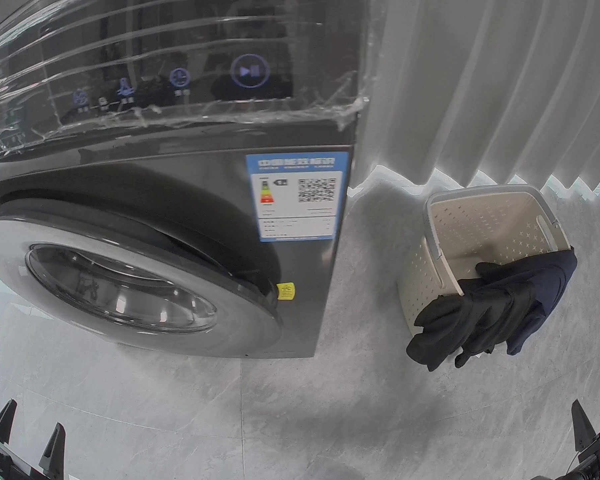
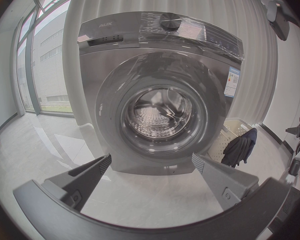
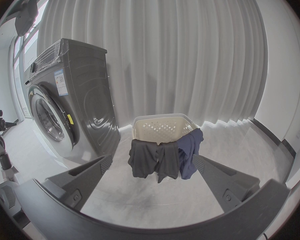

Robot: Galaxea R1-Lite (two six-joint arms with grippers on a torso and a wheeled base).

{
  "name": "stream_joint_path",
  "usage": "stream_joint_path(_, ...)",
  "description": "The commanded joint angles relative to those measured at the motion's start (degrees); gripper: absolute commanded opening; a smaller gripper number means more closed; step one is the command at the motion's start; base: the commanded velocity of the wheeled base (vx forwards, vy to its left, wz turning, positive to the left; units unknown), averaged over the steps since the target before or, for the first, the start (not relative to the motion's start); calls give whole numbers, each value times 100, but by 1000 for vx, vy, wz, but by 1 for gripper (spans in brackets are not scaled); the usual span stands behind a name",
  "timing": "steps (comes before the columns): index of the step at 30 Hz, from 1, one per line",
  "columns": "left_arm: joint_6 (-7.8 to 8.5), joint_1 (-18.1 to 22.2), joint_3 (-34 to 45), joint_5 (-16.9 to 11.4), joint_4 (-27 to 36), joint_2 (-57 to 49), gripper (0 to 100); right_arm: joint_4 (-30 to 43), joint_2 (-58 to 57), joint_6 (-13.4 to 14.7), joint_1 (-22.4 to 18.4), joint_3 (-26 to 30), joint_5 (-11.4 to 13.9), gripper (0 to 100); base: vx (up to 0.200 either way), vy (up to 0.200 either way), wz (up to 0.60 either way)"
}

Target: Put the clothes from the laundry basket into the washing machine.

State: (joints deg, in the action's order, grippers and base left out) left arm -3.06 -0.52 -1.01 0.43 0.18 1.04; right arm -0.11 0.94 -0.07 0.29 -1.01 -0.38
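The washing machine [image 1: 180, 188] stands on the pale tiled floor [image 1: 327, 408] in front of a white pleated curtain [image 1: 487, 68]. We see its round glass door [image 1: 120, 288] slightly ajar, and the left wrist view shows the steel drum through the glass. Clear plastic film covers the control panel [image 1: 180, 75] along the top. A blue-and-white energy label [image 1: 297, 196] sits at the upper corner of the front on our right, with a small yellow sticker [image 1: 285, 291] lower down beside the door rim.

The cream perforated laundry basket [image 1: 447, 235] stands on the floor just beside the machine, on our right of it and close to the curtain. Two garments hang over its near rim and down its outer wall. A black garment [image 1: 473, 321] takes the side towards the machine, and a navy garment [image 1: 547, 281] takes the side away from it. The two overlap where they meet.

The left gripper [image 1: 32, 428] is high above the floor, facing the machine's door and well apart from it, with its jaws spread wide and nothing between them. The right gripper [image 1: 597, 405] is high above the floor on our right, facing the basket and the hanging clothes and well short of them. Its jaws are also spread wide and hold nothing.
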Motion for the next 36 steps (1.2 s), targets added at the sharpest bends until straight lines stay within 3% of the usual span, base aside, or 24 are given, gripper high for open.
stream_joint_path(1,-2,0,92,1,-1,-77,100,2,-94,-1,-3,101,3,100,0,200,0)
stream_joint_path(15,-2,0,92,1,-1,-77,100,2,-94,-1,6,101,3,100,0,200,0)
stream_joint_path(24,-2,0,92,1,-1,-77,100,2,-94,-1,6,101,3,100,0,0,0)
stream_joint_path(36,-10,0,92,1,-1,-77,100,2,-94,-1,6,101,3,100,0,200,0)
